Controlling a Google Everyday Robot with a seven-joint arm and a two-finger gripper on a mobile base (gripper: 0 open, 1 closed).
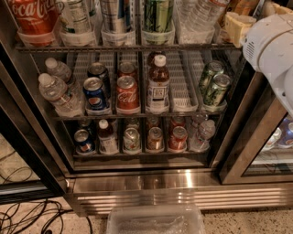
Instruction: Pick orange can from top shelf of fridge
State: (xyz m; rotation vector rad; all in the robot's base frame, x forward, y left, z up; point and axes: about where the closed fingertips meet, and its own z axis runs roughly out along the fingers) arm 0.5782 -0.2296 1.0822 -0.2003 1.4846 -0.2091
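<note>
The orange can (243, 6) sits at the right end of the top shelf (123, 47). Only an orange-brown sliver shows, cut off by the upper edge and hidden below by the cream gripper (238, 27). The gripper, on a white arm (270, 50), is at that shelf's right end; it is part open.
</note>
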